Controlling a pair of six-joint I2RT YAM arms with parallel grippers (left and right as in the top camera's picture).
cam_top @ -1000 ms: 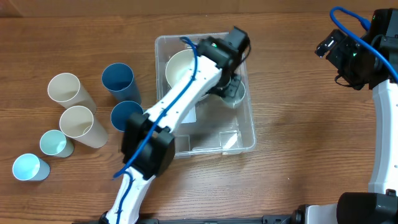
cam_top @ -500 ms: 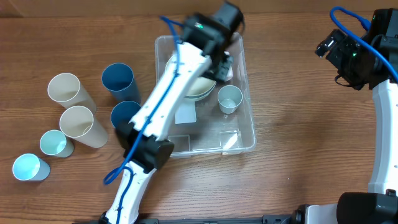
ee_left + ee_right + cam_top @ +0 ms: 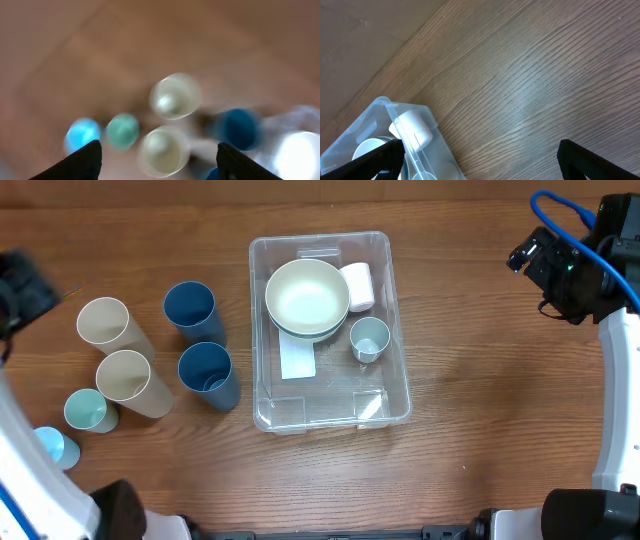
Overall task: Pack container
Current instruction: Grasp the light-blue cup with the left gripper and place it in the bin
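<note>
Container [image 3: 335, 395] is sitting mid-worktop [image 3: 480, 430], upright, with its white label [image 3: 297, 358] showing through the bottom. Inside it, a cream bowl [image 3: 307, 295] is nesting in a second bowl [image 3: 300, 332] at 11 o'clock. A white cup [image 3: 357, 286] is lying on its side at 1 o'clock, touching the bowl rim, and a pale blue cup [image 3: 368, 338] is standing upright at 3 o'clock. The 6 o'clock half is holding only the label end. Out at 9 o'clock of the container, two dark blue cups [image 3: 189, 310] [image 3: 208, 372] are standing nearest it. Beyond them are two cream cups [image 3: 106, 323] [image 3: 126, 377], then a teal cup [image 3: 86, 411] and a light blue cup [image 3: 52, 445] toward 8 o'clock. Left claw [image 3: 159, 146] is hanging above those cups, fingers spread wide and grasping nothing; its view is blurred. Right claw [image 3: 480, 145] is hovering at 2 o'clock, well apart from the container, released and empty over bare wood.
</note>
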